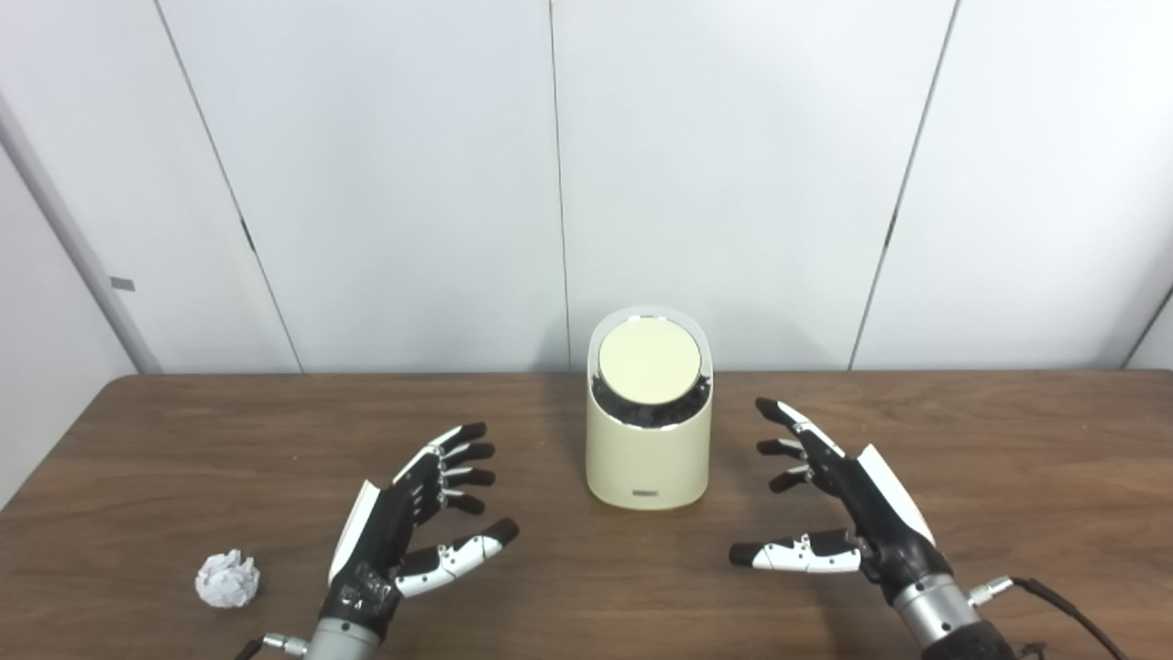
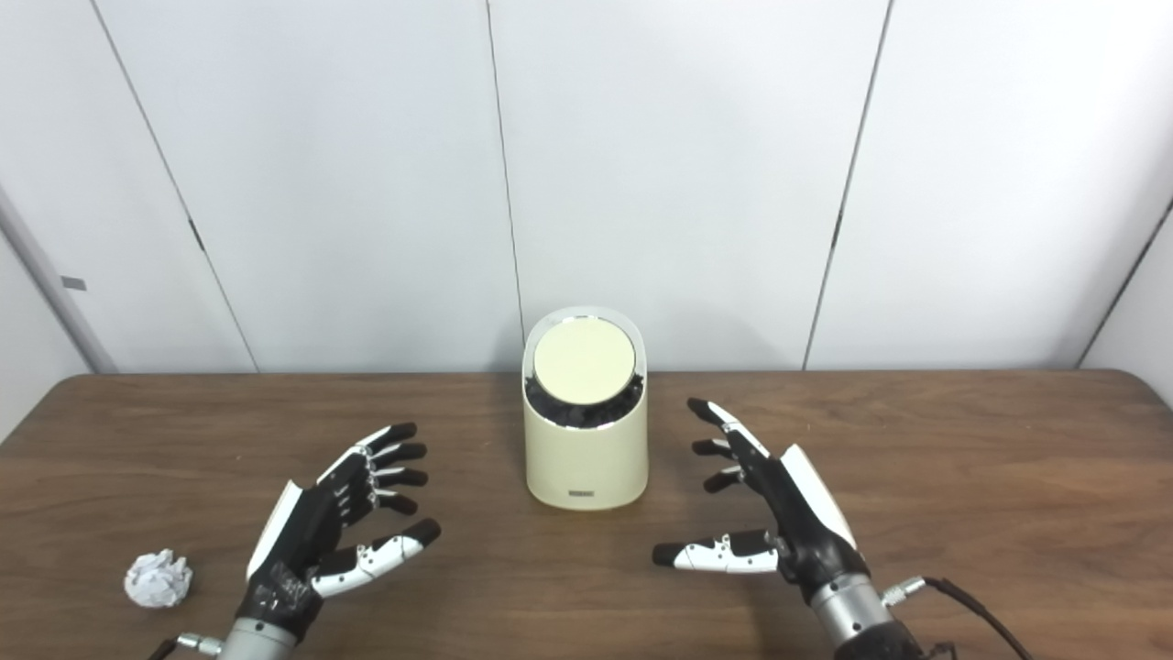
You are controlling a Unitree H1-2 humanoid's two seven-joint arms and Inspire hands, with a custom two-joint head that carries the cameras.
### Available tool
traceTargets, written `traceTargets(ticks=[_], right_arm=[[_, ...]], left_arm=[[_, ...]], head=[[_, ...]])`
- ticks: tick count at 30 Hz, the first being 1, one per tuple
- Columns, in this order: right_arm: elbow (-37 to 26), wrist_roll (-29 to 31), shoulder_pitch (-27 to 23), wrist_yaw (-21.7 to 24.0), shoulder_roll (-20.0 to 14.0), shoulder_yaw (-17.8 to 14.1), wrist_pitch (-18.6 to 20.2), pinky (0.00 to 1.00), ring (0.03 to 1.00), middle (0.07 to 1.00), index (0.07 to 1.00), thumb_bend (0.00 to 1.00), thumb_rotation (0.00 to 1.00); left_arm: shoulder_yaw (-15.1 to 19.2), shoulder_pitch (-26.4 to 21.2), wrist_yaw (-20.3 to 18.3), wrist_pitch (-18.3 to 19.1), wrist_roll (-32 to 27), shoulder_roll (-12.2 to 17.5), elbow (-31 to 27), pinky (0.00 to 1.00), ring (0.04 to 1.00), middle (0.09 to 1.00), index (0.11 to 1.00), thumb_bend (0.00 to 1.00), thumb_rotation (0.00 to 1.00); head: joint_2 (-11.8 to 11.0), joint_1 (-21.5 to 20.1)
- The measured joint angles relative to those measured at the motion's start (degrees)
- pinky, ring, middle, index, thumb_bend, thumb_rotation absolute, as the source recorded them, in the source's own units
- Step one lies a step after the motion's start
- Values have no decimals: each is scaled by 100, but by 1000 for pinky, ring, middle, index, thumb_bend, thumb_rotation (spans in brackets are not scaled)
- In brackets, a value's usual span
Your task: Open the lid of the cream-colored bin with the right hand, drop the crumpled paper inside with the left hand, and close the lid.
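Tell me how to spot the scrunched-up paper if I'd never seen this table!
Start at the brown wooden table and find the cream bin standing in its middle. Go to the near left corner, past the left hand. There sits the crumpled paper, a small white wrinkly ball lying alone on the wood, the only loose white thing there.

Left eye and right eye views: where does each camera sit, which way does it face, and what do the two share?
Left eye view: on the head, looking forward and down at the table; the bin sits right of centre; both arms enter from the bottom, left hand and right hand open.
Right eye view: on the head, slightly to the side, same facing; the bin appears at centre.
Shared: the closed lid, crumpled paper lying outside the left hand, and the white wall panels.
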Motion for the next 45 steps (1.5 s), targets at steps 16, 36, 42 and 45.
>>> traceTargets(ticks=[16, 36, 42, 45], right_arm=[[-10, 17, 4, 0, 1, 8, 1, 666, 821, 930, 915, 772, 251], [278, -372, -1104, -364, 310, -46, 597, 764, 917, 992, 1000, 838, 357], [273, -662, -1567, -310, 257, 67, 1109, 721, 899, 970, 1000, 865, 405], [273, -743, -1773, -259, 256, 143, 1271, 730, 891, 959, 1000, 854, 385]], left_arm=[[5, 0, -34, 0, -10, -4, 0, 597, 705, 791, 853, 683, 173], [9, 3, -37, -23, -49, -1, 3, 599, 708, 791, 837, 672, 166], [9, 7, -41, -24, -51, 0, 3, 609, 713, 789, 836, 673, 157], [8, 7, -41, -23, -48, 0, 3, 610, 711, 786, 835, 675, 162]], head=[[0, -9], [-79, -53], [-79, -35], [-79, -35]])
